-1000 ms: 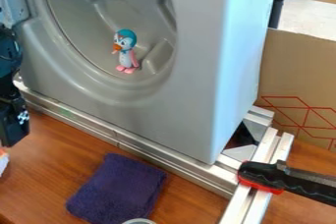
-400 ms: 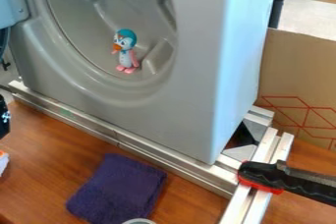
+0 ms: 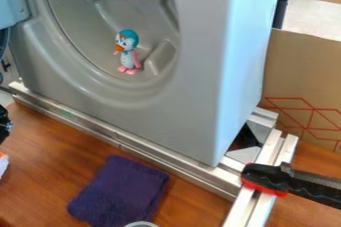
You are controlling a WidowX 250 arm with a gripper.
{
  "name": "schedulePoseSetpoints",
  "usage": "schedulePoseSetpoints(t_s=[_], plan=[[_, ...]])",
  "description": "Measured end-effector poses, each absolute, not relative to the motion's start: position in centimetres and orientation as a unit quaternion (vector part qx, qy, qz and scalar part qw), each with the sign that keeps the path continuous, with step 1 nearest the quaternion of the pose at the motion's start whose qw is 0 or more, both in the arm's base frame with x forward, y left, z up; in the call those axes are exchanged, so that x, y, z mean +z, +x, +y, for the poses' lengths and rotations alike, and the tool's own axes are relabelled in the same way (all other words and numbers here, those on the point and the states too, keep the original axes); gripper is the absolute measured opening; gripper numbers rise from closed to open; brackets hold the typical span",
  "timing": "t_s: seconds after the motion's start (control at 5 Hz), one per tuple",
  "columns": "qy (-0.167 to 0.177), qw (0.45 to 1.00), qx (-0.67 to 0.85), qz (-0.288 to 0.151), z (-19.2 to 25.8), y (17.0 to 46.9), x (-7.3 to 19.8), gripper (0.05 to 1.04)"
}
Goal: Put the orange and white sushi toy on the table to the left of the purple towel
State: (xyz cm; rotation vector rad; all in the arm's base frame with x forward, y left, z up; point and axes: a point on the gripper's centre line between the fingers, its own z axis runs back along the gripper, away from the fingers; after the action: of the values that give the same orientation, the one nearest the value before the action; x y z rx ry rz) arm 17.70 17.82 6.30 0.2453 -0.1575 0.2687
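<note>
At the left edge of the camera view, a black part of the gripper (image 3: 4,123) hangs over the wooden table, left of the grey washer-like machine (image 3: 190,111). A toy penguin (image 3: 128,53) with a blue head and pink feet stands upright inside the machine's round opening, well to the right of and above the gripper. On the table in front of the machine lies a folded purple towel (image 3: 120,192). Just below the gripper, a white and orange item (image 3: 3,164) shows at the edge.
Metal rails (image 3: 120,140) run along the machine's base. A black and red clamp (image 3: 283,179) grips the rail at the lower right. Behind stands a cardboard panel (image 3: 303,76). A round rim (image 3: 141,224) shows at the bottom edge. The machine's blue-grey door (image 3: 12,2) is at the upper left.
Over the last second the black arm and gripper have moved left, mostly out of the view, uncovering the rail's left end. The penguin and towel have stayed put.
</note>
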Motion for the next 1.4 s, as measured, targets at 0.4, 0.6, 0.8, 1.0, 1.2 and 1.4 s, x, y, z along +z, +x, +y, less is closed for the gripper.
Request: schedulePoseSetpoints(t_s=[0.4,0.6,0.8,1.0,1.2,1.4], plan=[[0.096,0.976,0.185,-0.068,19.0,17.6,3.1,1.000],[0.082,0.973,0.206,-0.058,19.4,17.5,2.0,1.000],[0.068,0.973,0.215,-0.046,19.3,17.5,0.9,1.000],[0.061,0.970,0.232,-0.039,19.1,17.4,0.3,1.000],[0.073,0.964,0.256,-0.010,19.7,16.8,-0.3,1.000],[0.088,0.961,0.262,0.022,20.5,16.4,-0.7,1.000]])
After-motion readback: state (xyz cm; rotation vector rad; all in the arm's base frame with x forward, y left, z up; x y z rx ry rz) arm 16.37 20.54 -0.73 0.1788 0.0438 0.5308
